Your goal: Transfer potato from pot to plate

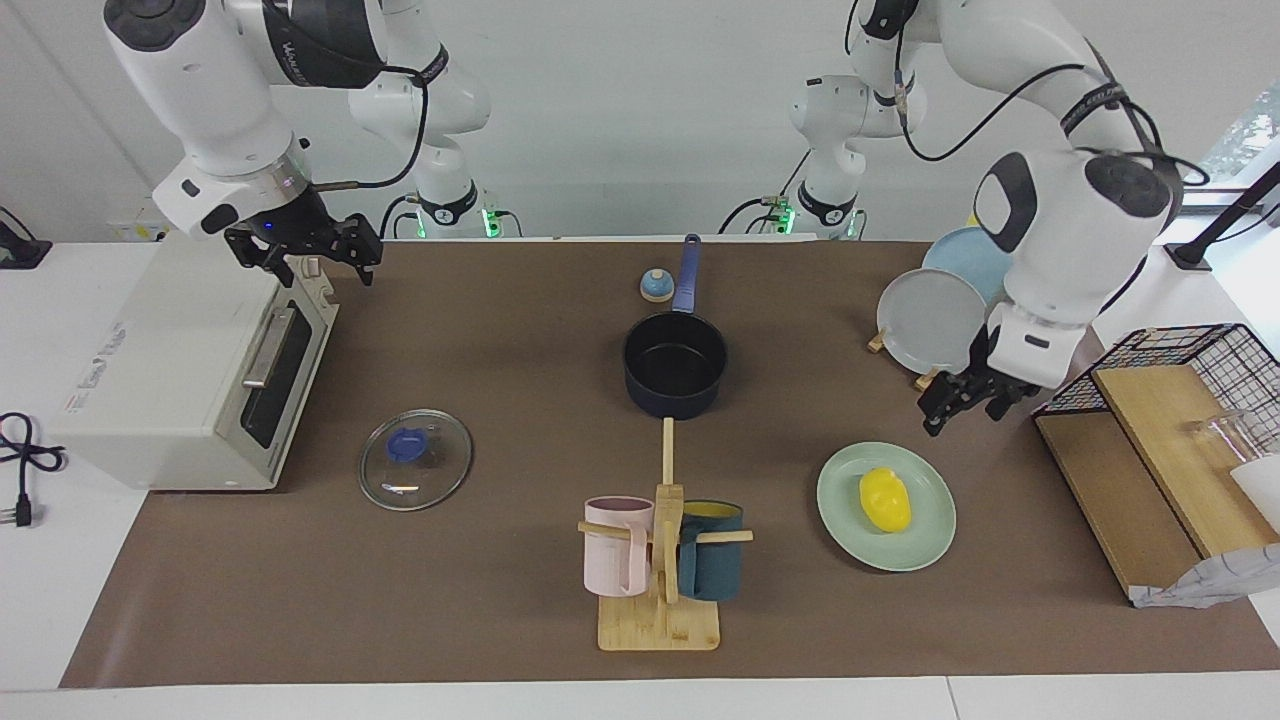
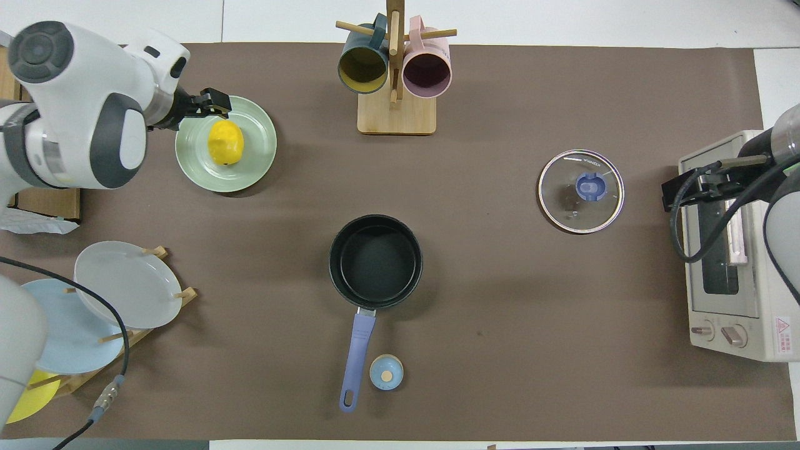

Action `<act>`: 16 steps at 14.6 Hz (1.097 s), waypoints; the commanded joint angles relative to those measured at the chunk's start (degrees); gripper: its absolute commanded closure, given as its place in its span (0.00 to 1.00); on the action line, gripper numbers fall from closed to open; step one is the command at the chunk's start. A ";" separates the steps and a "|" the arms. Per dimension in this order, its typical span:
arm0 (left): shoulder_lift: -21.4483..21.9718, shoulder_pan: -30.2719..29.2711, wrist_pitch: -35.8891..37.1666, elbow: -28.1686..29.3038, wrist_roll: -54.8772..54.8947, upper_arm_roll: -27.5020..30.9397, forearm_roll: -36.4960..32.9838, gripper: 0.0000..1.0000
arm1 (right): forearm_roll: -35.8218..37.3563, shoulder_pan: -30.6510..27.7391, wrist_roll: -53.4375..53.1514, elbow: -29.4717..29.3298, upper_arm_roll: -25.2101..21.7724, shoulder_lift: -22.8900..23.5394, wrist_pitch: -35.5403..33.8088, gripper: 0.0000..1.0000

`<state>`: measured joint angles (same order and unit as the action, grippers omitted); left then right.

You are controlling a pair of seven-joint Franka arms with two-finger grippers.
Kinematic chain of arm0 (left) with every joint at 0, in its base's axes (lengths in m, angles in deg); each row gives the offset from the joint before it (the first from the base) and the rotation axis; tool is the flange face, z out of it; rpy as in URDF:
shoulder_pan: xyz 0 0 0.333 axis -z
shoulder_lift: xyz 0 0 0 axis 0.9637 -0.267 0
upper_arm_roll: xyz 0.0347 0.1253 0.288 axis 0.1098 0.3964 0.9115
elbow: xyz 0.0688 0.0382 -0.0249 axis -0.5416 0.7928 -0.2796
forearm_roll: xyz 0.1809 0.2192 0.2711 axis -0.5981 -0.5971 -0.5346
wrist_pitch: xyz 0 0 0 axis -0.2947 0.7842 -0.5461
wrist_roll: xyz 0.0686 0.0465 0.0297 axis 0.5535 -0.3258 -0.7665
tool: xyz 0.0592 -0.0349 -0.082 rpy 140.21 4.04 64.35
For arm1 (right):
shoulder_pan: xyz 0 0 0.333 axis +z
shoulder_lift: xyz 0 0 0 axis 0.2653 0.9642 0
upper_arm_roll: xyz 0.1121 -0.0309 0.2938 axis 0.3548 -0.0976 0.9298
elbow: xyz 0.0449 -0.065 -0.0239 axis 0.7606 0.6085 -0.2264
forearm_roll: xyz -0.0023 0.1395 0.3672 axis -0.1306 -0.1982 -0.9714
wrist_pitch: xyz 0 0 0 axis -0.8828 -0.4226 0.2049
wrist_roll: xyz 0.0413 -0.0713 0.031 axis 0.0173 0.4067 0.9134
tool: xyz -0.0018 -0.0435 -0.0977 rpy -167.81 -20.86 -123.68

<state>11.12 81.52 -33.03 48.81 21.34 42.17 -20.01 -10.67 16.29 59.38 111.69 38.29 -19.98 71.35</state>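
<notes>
The yellow potato (image 1: 885,498) lies loose on the mint-green plate (image 1: 930,525), toward the left arm's end of the table; it also shows in the overhead view (image 2: 225,142) on the plate (image 2: 257,134). The navy pot (image 1: 675,362) stands mid-table with nothing in its black inside, its handle pointing toward the robots; the overhead view (image 2: 375,259) shows the same. My left gripper (image 1: 960,412) is open and empty, raised above the table beside the plate (image 2: 219,105). My right gripper (image 1: 305,258) is open and waits over the toaster oven.
A toaster oven (image 1: 170,370) stands at the right arm's end. A glass lid (image 1: 415,460) lies beside it. A mug rack (image 1: 660,560) stands farther out than the pot. A plate rack (image 1: 930,320) and a wire basket (image 1: 1180,370) are near the left arm. A small blue knob (image 1: 656,286) sits by the pot handle.
</notes>
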 commanded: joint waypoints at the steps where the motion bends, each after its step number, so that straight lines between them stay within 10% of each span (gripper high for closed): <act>1: 7.87 -0.15 8.96 1.84 1.67 -0.14 -1.29 0.00 | -1.02 1.38 -0.70 1.59 -1.20 -2.22 -0.48 0.00; 5: 15.17 0.29 21.38 3.76 4.23 -0.23 -1.29 0.00 | -0.84 1.65 -0.87 1.77 -1.56 -2.23 0.04 0.00; 9: 20.45 0.12 18.08 13.86 4.49 -0.75 -1.29 0.00 | 0.04 1.21 -0.61 0.81 -1.56 -1.44 -0.66 0.00; 16: 15.62 -8.40 16.92 7.46 5.19 -8.92 -1.11 0.00 | -0.66 0.15 -0.70 0.45 -1.12 -1.09 -0.57 0.00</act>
<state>27.40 76.54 -17.19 58.67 25.30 36.87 -20.10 -10.67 17.24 59.38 112.15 36.88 -20.85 71.22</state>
